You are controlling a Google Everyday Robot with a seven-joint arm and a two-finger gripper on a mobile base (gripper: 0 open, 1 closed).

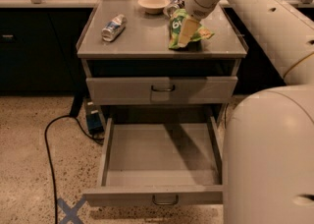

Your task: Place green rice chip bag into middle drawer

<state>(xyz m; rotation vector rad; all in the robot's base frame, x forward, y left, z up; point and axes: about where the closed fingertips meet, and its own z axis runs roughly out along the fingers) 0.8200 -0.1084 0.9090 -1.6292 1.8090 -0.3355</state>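
The green rice chip bag point(201, 34) stands crumpled on the right of the grey cabinet top point(147, 36). My gripper point(185, 30) reaches down from the upper right and is open over the bag, one cream finger point(186, 34) showing across its front. The bag still rests on the top. The middle drawer point(162, 169) is pulled wide open below, its flat tray bare, with a small dark wire handle point(165, 200) on its front.
A silver-blue can point(114, 26) lies on the top's left, a white bowl point(153, 3) at the back. A shut drawer point(162, 89) sits above the open one. A black cable point(49, 144) crosses the floor. My pale body point(270, 159) fills the right.
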